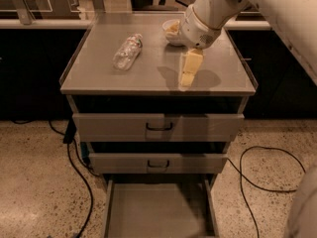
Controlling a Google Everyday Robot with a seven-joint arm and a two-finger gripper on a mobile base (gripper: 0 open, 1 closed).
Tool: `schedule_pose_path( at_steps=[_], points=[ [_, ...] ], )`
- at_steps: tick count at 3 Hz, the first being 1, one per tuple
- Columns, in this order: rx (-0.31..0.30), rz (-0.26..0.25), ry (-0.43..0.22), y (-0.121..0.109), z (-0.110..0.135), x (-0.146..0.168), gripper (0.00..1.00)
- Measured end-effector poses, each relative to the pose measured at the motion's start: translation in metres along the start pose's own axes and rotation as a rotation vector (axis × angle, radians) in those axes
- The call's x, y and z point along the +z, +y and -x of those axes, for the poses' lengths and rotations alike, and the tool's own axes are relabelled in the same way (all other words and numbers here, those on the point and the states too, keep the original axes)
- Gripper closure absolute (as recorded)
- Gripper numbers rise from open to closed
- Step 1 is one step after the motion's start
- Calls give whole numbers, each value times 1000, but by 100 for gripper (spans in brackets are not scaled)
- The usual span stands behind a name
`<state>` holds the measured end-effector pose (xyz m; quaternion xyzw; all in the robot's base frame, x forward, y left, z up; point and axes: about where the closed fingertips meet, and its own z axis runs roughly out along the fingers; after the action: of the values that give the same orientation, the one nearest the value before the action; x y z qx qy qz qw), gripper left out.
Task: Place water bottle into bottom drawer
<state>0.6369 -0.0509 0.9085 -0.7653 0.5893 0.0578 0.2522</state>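
Observation:
The water bottle [128, 51] lies on its side on the cabinet's grey top [99, 73], at the back left, cap toward the back. My gripper [189, 69] hangs from the arm [208, 14] over the right middle of the top, a hand's width right of the bottle, holding nothing and apart from it. The bottom drawer [158, 207] is pulled out at floor level and its flat floor is bare.
A white bowl [170, 29] stands at the back of the top, partly hidden behind my arm. The two upper drawers [158, 127] with dark handles stand slightly out. Black cables [257, 172] lie on the speckled floor on both sides.

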Motion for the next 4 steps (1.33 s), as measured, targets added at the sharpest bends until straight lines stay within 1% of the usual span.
schedule_pose_path(
  at_steps=[1,2,3,4],
  points=[
    [-64,1,-19,-23,8,20,0],
    [-154,36,-49,-51,22,54,0],
    [-253,66,-100,-83,43,92,0],
    [-329,55,-171,-110,65,119,0]
  ],
)
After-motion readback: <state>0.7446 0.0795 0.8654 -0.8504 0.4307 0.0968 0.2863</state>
